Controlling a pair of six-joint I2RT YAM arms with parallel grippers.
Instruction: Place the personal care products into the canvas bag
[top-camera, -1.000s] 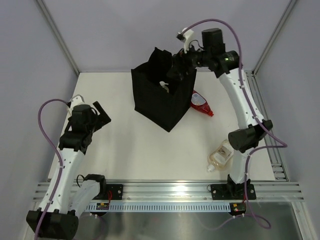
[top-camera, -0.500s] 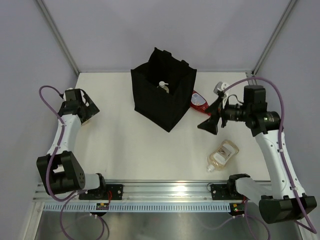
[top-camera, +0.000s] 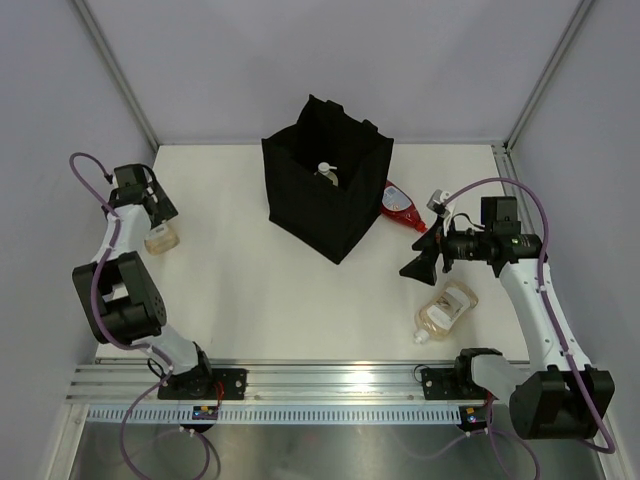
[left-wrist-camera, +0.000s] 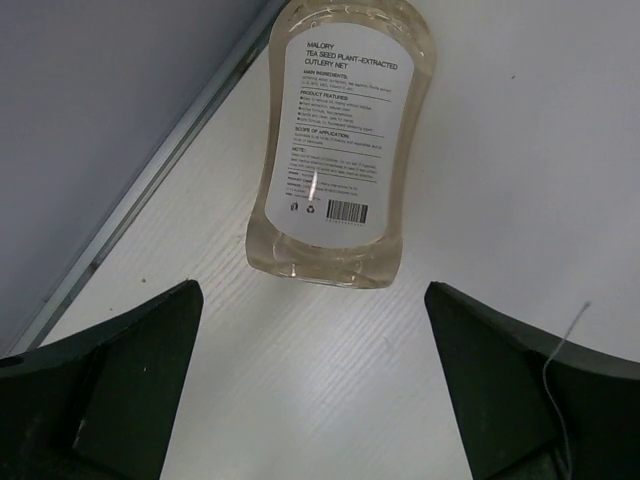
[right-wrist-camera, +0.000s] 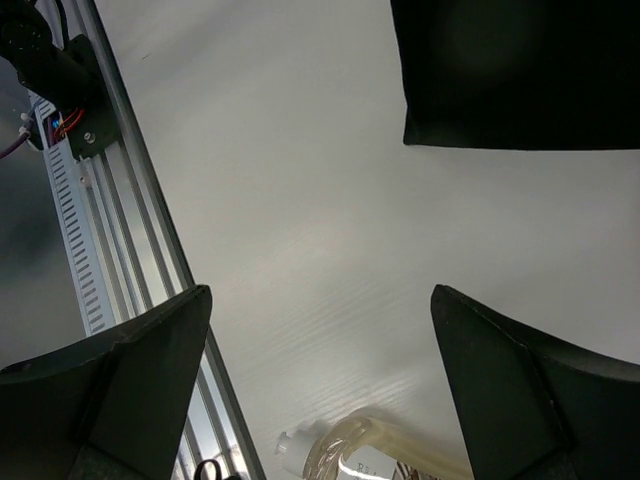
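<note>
Bag (top-camera: 320, 215): black, upright, mouth open.
White-cap btl (top-camera: 325, 172): inside bag.
Red btl (top-camera: 402, 208): lying, touching bag's right side.
Amber btl R (top-camera: 447, 310): lying, front-right.
Amber btl L (top-camera: 160, 238): lying, far left.

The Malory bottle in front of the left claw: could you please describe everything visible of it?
The Malory bottle is clear plastic holding pale yellowish liquid, with a white printed label and barcode facing up. It lies flat on the white table beside the wall rail, base toward the open left claw, which is not touching it. Its cap end is out of view.

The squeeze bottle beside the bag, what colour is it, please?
The squeeze bottle is red; best in top external view.
</note>
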